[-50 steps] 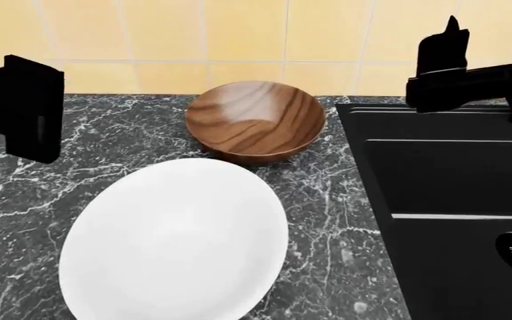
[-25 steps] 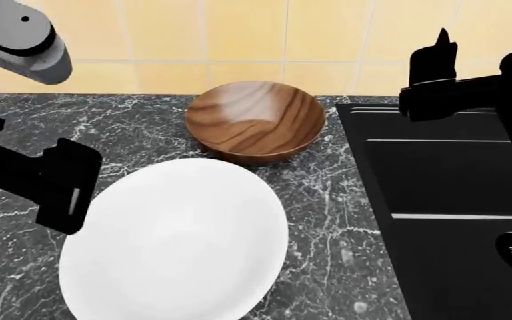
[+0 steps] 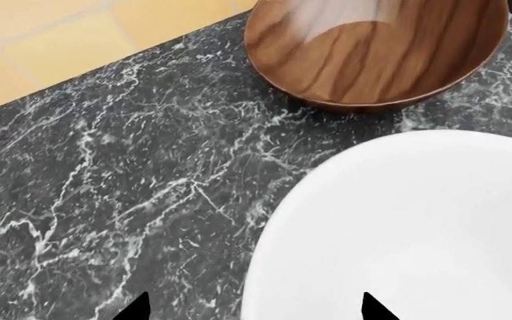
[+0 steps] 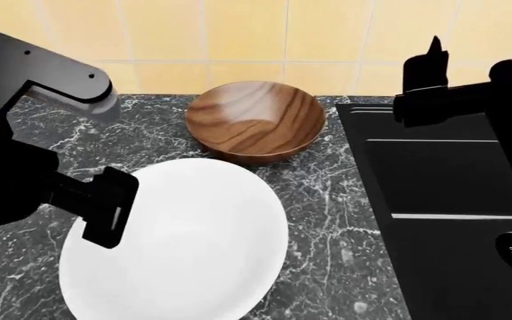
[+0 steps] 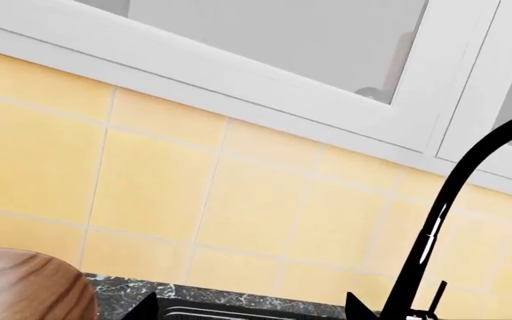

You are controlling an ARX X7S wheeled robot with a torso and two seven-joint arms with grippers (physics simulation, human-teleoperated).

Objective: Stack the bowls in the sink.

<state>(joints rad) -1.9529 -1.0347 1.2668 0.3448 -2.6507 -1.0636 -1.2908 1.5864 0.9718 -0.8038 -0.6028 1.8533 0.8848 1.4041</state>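
Both bowls sit on the counter, neither in the sink; the left claw hovers at the white bowl's rim.

The white bowl (image 4: 181, 240) lies near the front edge of the marble counter (image 4: 327, 213), the brown bowl (image 4: 256, 120) just behind it by the tiled wall (image 4: 238, 33), the two almost touching. The sink (image 4: 452, 200) lies at the counter's right end, empty of bowls. The left claw (image 3: 254, 308) is spread wide and holds nothing, one tip over bare counter, the other over the white bowl, straddling its left rim. The right claw (image 5: 251, 305), also apart and empty, hangs high above the sink's back edge, well apart from both bowls, facing the wall and the faucet (image 5: 452, 200).
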